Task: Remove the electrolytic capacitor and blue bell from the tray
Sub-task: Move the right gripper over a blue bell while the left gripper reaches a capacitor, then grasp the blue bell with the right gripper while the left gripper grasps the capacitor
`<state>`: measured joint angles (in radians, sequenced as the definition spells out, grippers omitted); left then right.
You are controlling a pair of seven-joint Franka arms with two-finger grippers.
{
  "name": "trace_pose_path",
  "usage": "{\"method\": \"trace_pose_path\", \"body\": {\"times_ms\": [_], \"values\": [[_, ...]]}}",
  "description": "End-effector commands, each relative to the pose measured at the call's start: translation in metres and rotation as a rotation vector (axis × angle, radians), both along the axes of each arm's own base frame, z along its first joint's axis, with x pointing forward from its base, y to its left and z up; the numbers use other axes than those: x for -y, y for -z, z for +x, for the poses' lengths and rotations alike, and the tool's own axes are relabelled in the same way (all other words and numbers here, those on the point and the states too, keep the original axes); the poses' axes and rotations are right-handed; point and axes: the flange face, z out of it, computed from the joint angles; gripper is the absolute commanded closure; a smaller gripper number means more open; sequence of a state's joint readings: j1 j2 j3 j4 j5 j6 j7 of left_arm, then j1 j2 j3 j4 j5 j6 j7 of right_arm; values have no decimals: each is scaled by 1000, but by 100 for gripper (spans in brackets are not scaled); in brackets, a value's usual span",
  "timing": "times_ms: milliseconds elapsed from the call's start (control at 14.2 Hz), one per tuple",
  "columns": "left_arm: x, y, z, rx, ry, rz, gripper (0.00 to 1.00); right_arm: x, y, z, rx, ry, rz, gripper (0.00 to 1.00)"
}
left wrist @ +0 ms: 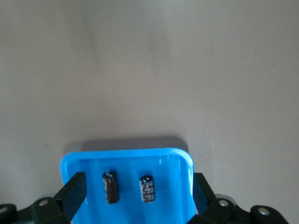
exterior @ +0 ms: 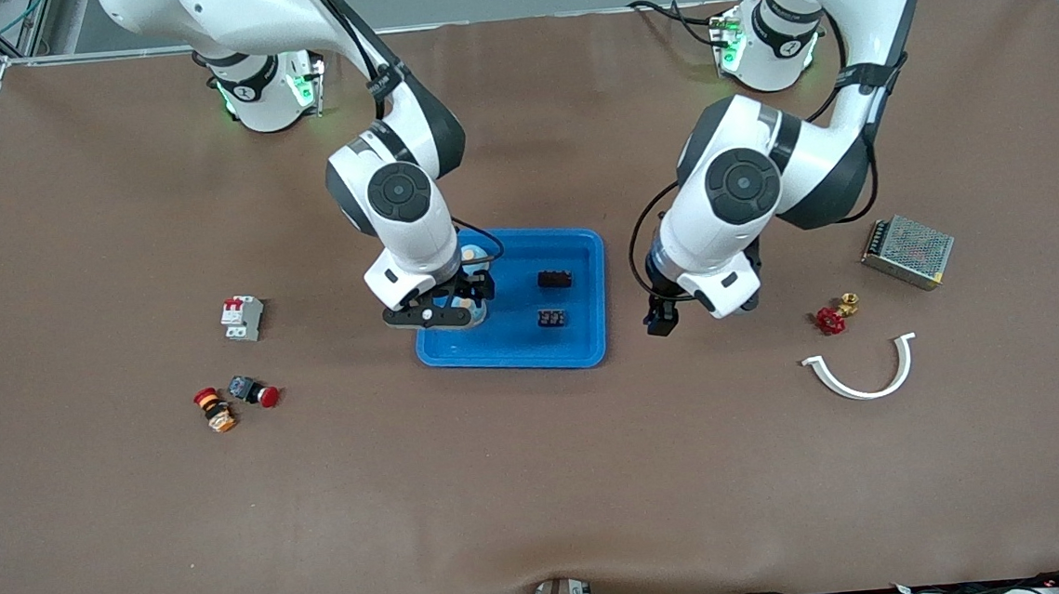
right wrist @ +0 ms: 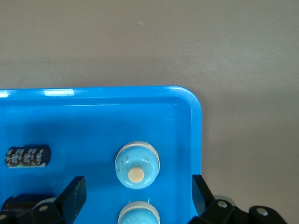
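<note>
A blue tray (exterior: 588,330) lies mid-table. Two black capacitors (exterior: 554,279) (exterior: 550,318) lie in its half toward the left arm. In the left wrist view both capacitors (left wrist: 110,186) (left wrist: 147,188) lie in the tray (left wrist: 182,163). My left gripper (exterior: 663,317) (left wrist: 138,198) is open and empty, over the table beside the tray's edge. Two light blue bells (right wrist: 137,164) (right wrist: 138,214) stand in the tray corner (right wrist: 191,107) toward the right arm. My right gripper (exterior: 465,301) (right wrist: 138,196) is open and empty above them. It mostly hides them in the front view.
A white circuit breaker (exterior: 242,318) and two red push buttons (exterior: 256,391) (exterior: 215,410) lie toward the right arm's end. A metal power supply (exterior: 908,252), a red valve (exterior: 834,316) and a white curved piece (exterior: 861,372) lie toward the left arm's end.
</note>
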<state>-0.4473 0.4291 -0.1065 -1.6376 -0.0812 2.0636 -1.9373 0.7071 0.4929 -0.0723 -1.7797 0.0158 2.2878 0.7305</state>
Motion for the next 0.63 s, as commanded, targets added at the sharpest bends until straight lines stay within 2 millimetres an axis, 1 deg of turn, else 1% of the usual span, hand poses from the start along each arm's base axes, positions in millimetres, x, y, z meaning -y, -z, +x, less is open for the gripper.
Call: {"method": "trace_pose_path", "body": {"times_ms": [0, 140, 351, 421, 562], "values": [[32, 23, 7, -10, -82, -8, 0, -3, 22, 0, 1, -29, -5, 0], [56, 42, -4, -5, -46, 17, 0, -13, 36, -8, -8, -52, -18, 0], [68, 60, 4, -5, -98, 20, 0, -14, 54, -9, -5, -57, -22, 0], [79, 65, 1, -6, -96, 21, 0, -15, 59, -10, -5, -60, -22, 0], [89, 75, -1, -7, -93, 21, 0, -16, 67, -12, -8, -65, -27, 0]]}}
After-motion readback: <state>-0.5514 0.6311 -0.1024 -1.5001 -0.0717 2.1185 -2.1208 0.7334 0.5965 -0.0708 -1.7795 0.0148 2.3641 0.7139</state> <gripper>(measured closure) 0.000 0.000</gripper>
